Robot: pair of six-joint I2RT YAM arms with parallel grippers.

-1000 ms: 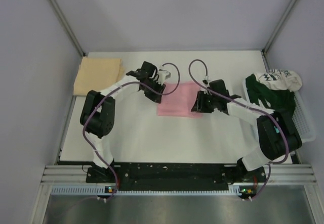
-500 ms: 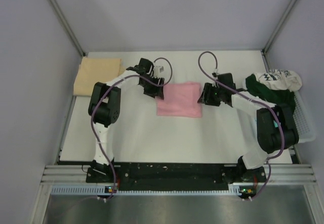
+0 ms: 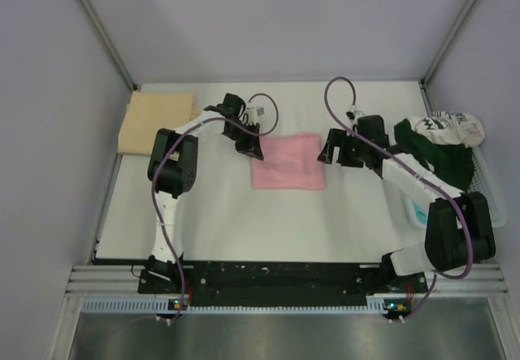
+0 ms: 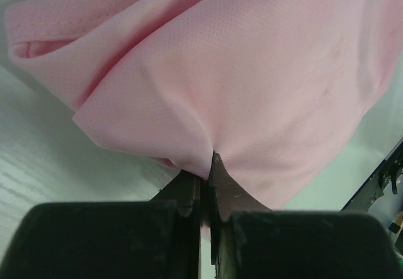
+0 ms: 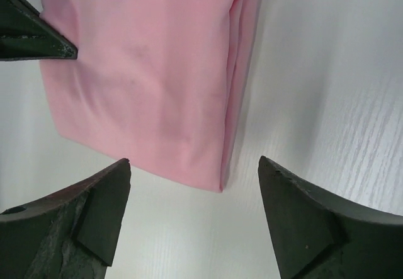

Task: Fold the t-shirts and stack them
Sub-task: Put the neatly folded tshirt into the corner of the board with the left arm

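1. My left gripper (image 4: 204,165) is clamped on a pinch of the folded pink t-shirt (image 4: 252,71). My right gripper (image 5: 192,164) hangs wide open above the shirt's opposite edge.
2. The cloth looks light and limp. I judge corners, pinched through every layer, the safest hold.
3. The tan t-shirt (image 3: 154,120) lies well left of the pink one, and the dark green and white heap (image 3: 439,145) lies to its right.

1. Folded light pink cloth t-shirt (image 3: 288,162): 1.
2. Folded tan-beige cloth t-shirt (image 3: 157,121): 1.
3. Crumpled dark green t-shirt (image 3: 443,163) and white printed t-shirt (image 3: 445,124): 1 each seen; heap total unclear.
4. White plastic basket (image 3: 490,189): 1.
5. Black-and-white robot arms: 2, i.e. left arm (image 3: 172,169), right arm (image 3: 404,175).
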